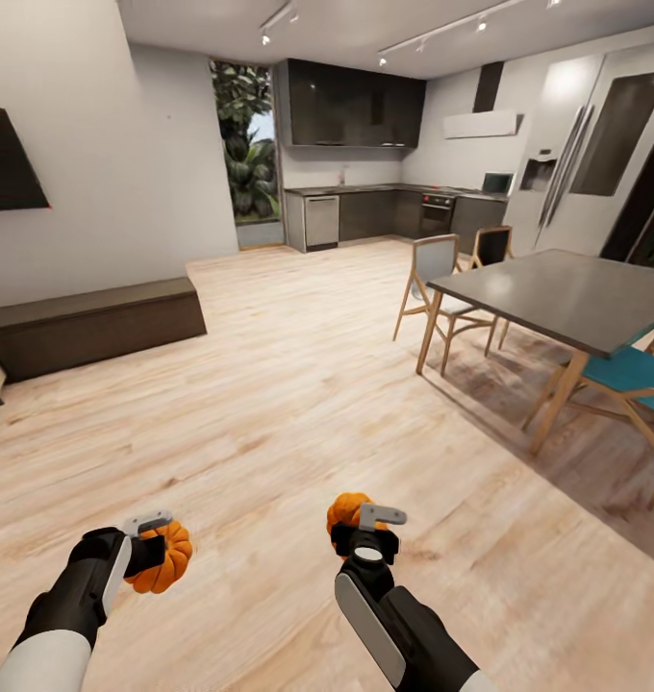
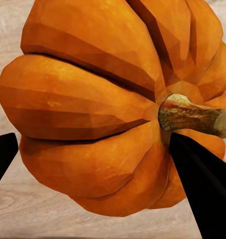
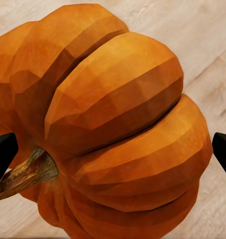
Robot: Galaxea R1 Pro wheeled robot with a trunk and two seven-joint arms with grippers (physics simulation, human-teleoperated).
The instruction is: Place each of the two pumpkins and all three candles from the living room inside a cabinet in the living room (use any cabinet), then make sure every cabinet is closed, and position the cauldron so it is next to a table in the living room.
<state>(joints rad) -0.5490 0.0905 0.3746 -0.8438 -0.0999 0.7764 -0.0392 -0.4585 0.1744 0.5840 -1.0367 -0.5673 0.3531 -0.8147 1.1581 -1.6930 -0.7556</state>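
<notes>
Pale wood floor point(image 1: 298, 384), unlabelled; left claw point(image 1: 152, 544) and right claw point(image 1: 370, 531) each pinching a pumpkin point(image 1: 168, 569).

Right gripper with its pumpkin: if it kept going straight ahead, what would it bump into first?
Probably nothing soon: the right gripper, shut on a pumpkin, points over open wooden floor. Depth is hard to judge.

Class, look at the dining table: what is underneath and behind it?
Under the dining table lie pale wood floor and shadow; two wooden chairs stand behind, a teal-seated chair is tucked beneath. The tabletop hides the rest.
</notes>
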